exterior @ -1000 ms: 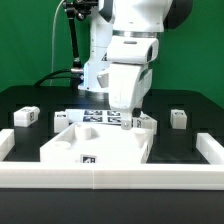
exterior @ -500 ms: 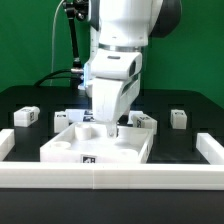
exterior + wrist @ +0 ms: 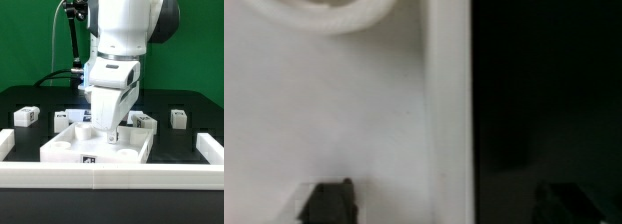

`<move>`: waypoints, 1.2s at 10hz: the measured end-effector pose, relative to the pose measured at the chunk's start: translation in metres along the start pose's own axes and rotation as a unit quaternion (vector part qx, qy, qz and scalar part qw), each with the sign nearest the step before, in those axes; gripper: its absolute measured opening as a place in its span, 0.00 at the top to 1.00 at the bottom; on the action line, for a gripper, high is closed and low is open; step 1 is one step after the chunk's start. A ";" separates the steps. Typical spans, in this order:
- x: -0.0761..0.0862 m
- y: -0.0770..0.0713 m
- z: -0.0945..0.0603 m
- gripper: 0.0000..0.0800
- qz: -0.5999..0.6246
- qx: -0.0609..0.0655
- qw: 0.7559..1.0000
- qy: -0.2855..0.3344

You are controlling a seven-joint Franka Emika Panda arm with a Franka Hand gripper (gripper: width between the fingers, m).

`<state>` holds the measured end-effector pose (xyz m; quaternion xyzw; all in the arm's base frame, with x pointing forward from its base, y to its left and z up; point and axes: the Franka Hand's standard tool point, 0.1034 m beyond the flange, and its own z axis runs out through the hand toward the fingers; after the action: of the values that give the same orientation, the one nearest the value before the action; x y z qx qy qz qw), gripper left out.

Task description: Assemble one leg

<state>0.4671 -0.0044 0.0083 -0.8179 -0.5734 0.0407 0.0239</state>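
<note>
The large flat white panel with a raised rim (image 3: 95, 150) lies at the middle of the table. My gripper (image 3: 110, 134) hangs low over its far part, open. In the wrist view the gripper (image 3: 446, 205) straddles the panel's raised rim (image 3: 443, 100): one dark fingertip (image 3: 331, 200) is over the white panel, the other (image 3: 562, 200) over the black table. A round socket (image 3: 327, 12) shows in the panel. Small white legs with markers stand apart: two at the exterior view's left (image 3: 27, 116) (image 3: 62, 119), two at its right (image 3: 146, 122) (image 3: 178, 118). None is held.
A low white wall (image 3: 110, 180) runs along the table's front, with side pieces at the exterior view's left (image 3: 5, 140) and right (image 3: 210, 150). The robot's base and cables (image 3: 75, 60) stand behind the panel.
The arm has swung toward the exterior view's left and come down closer to the panel. The legs and the panel have not moved.
</note>
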 end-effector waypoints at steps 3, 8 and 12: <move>0.000 0.000 0.000 0.90 0.000 0.000 1.000 0.000; 0.001 0.003 -0.002 0.92 0.000 -0.007 1.000 0.003; -0.006 0.010 -0.004 0.92 -0.064 -0.012 0.998 0.004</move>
<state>0.4749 -0.0130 0.0121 -0.7797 -0.6252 0.0291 0.0190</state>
